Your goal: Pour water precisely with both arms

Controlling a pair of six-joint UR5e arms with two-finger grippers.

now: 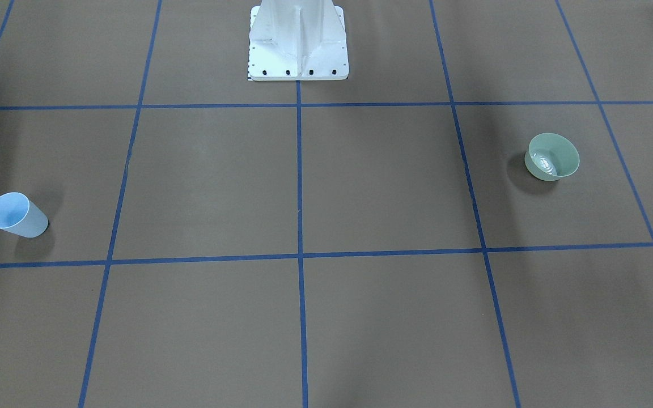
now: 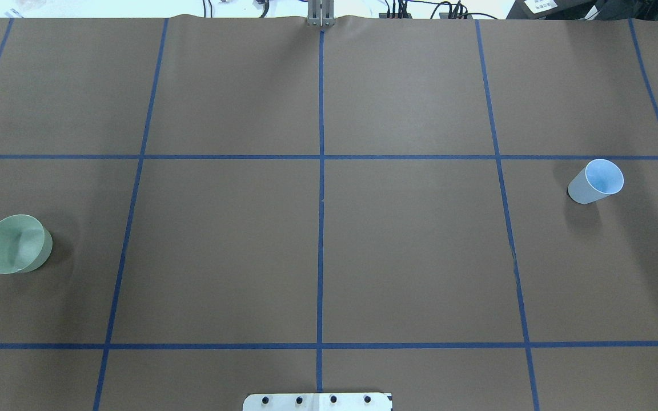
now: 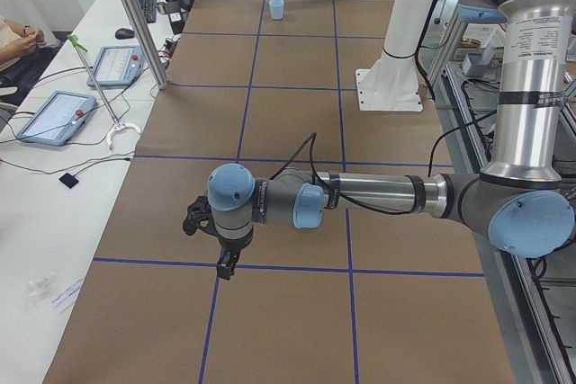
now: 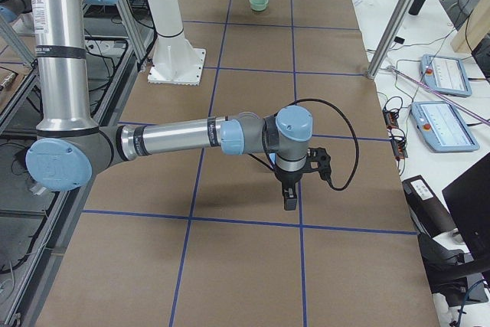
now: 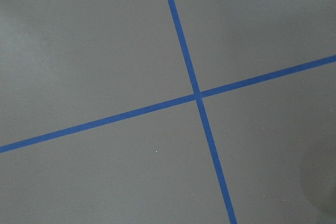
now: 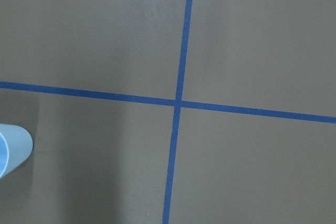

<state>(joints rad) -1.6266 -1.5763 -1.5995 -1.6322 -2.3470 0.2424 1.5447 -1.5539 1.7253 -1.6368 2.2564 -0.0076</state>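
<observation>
I am judging the job as barely begun: no cup is being held and nothing is being poured. The green cup point(image 1: 553, 156) is standing upright on the tabletop point(image 2: 409, 245) on my left side. The water point(image 1: 543, 164) is sitting in its bottom, showing as pale ripples in the front view. The blue cup point(image 2: 596, 181) is standing upright on my right side, well apart from the green one. It is looking empty, though I am not certain.

My left arm point(image 3: 378, 195) is reaching out high over the tabletop with my left pincer point(image 3: 224, 267) pointing down. My right arm point(image 4: 176, 137) is doing the same with my right pincer point(image 4: 289, 203). Both pincers are showing only in the side views, so I cannot tell how far either is open. Neither is gripping a cup.

Everything is left to do: I am needing to grasp the 2 cups, bring them together and tip the water across.
</observation>
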